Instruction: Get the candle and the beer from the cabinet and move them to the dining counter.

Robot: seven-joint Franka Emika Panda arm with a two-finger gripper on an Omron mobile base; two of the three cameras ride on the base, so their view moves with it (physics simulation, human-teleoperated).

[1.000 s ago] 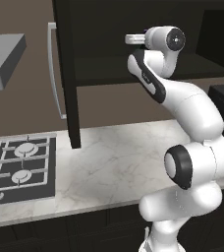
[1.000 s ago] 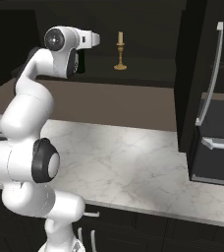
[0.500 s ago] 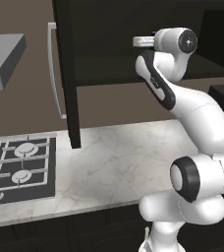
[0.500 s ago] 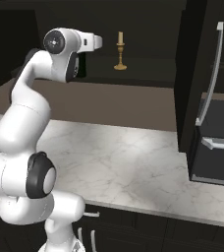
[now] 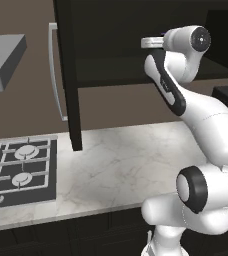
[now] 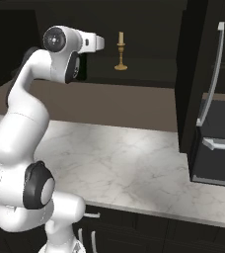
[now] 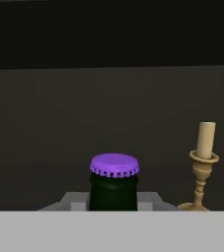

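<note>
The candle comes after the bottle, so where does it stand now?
The candle stands upright on the shelf inside the open cabinet; in the hand view it is right of the purple-capped bottle, apart from it.

Home kitchen, rendered. Gas hob (image 5: 18,170) with light grey grates set in a grey-white marble counter (image 5: 121,167) at near left. Grey extractor hood (image 5: 3,62) above the hob. Dark wall cabinet (image 5: 68,75) with long silver bar handle (image 5: 56,75), doors open. Brown wall behind. Low dark cabinets under the counter. Black appliance with silver handles (image 6: 210,84) at far right.
</note>
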